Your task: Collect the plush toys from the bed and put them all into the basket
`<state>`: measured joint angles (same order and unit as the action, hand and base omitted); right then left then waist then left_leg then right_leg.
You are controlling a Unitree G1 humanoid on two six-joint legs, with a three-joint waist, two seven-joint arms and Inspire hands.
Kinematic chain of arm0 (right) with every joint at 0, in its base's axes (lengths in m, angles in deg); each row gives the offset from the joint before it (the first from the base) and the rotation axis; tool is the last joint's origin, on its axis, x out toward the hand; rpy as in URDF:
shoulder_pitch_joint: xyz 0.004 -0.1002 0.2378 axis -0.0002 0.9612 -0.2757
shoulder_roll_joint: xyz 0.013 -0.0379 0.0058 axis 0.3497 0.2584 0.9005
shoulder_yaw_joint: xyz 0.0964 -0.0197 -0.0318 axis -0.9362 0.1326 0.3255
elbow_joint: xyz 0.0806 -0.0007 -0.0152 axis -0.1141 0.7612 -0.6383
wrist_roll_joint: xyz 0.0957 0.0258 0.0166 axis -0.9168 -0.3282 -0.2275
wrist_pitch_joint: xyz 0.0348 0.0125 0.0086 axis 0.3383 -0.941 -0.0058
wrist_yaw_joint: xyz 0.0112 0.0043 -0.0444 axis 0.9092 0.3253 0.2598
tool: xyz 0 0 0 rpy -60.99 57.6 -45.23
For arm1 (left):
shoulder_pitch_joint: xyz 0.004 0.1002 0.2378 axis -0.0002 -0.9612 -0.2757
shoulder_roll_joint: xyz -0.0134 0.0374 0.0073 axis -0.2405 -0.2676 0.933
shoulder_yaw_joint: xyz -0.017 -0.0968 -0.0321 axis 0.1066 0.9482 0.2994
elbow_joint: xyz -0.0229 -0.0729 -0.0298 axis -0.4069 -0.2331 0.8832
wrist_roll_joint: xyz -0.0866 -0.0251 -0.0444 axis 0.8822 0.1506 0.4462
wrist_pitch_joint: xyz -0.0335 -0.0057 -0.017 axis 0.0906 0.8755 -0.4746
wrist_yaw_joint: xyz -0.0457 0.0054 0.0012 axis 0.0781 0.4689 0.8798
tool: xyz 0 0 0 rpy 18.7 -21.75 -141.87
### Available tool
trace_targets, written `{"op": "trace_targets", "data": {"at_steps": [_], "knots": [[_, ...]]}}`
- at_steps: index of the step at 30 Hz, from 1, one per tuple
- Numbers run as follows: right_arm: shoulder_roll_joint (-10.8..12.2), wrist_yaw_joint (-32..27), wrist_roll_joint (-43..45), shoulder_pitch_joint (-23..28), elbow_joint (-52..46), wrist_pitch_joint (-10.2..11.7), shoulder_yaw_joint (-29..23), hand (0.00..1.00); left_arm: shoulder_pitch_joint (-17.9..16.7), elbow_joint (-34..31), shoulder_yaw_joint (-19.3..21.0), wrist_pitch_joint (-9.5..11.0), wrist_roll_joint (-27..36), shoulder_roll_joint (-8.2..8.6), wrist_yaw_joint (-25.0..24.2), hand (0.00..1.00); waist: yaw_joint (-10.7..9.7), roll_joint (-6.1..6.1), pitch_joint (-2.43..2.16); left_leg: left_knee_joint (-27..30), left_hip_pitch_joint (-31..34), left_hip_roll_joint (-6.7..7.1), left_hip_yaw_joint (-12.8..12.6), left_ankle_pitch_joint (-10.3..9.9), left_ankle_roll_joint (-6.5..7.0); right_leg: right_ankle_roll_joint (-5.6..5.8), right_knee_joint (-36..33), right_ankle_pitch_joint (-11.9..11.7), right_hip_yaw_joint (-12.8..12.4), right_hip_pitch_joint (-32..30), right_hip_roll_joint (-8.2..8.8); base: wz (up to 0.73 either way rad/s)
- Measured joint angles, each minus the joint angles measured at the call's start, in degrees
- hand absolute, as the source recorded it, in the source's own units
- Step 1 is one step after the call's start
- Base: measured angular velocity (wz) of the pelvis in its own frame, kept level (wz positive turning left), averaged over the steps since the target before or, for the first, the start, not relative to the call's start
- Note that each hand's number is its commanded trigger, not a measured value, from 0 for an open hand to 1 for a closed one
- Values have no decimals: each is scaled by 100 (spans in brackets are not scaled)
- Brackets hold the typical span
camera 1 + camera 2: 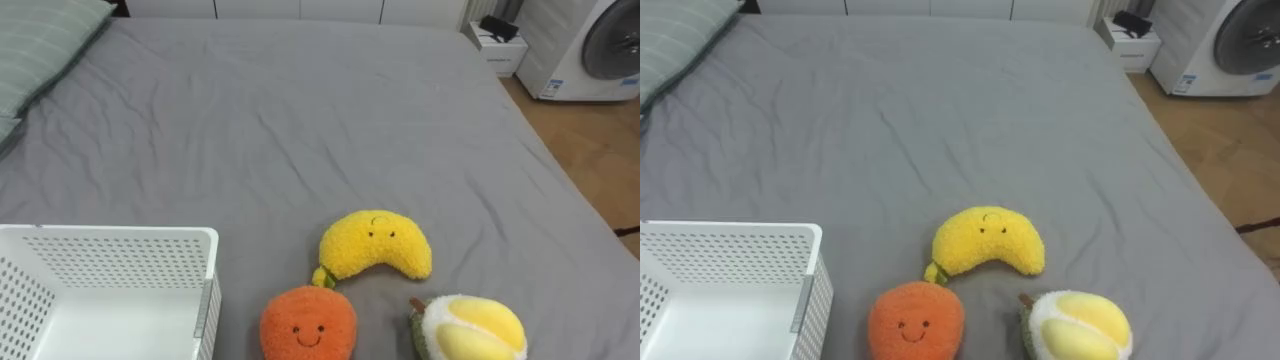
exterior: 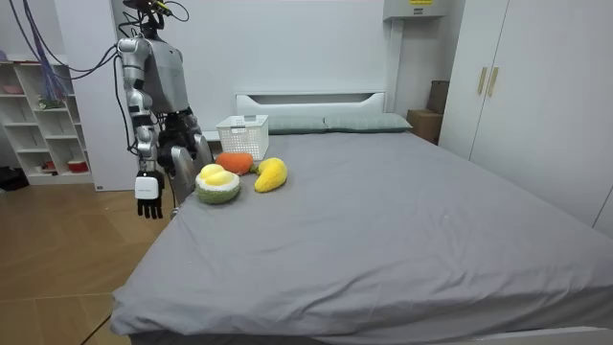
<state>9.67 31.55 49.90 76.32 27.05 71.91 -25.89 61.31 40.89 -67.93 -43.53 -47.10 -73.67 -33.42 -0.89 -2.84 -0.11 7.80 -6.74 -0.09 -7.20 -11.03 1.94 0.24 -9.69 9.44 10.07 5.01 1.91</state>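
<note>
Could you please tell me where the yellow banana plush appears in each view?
Left eye view: banana plush in the lower middle, right of the white basket.
Right eye view: banana plush in the lower middle.
Room view: banana plush left of centre, on the bed.
Shared landmark: the white basket by the toys.

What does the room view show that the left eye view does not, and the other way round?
The room view adds the robot standing at the bedside, its right hand hanging open, a shelf behind it and a wardrobe. The left eye view adds a washing machine beyond the bed. Both share the grey bed, the white basket and, beside it, the orange toy, banana toy and durian toy.
</note>
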Motion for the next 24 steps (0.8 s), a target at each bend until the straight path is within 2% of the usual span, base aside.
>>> {"op": "trace_targets", "data": {"at_steps": [15, 18, 24], "knots": [[-1, -12, -127, 14, -105, -20, 44, 0, 10, 0, -14, -83, -4, -19, 94, 0, 1, -8, 2, -4, 9, -7, -40, 0, 0, -1, -9, 0, -70, -25, -10, 0], [-10, -86, -447, 83, -117, -11, -74, 0, -11, -2, 39, -86, -3, -62, 87, 0, -18, -16, -1, -5, 2, -6, -53, 1, -1, -1, -7, 0, -78, -16, -13, 0], [-54, -356, -1268, 298, -173, 50, -720, 0, -147, -105, 303, -100, -11, -168, 77, 0, -24, -63, -2, -2, -13, -9, -38, 1, -1, -1, 3, -1, -62, -3, -15, 0]]}}
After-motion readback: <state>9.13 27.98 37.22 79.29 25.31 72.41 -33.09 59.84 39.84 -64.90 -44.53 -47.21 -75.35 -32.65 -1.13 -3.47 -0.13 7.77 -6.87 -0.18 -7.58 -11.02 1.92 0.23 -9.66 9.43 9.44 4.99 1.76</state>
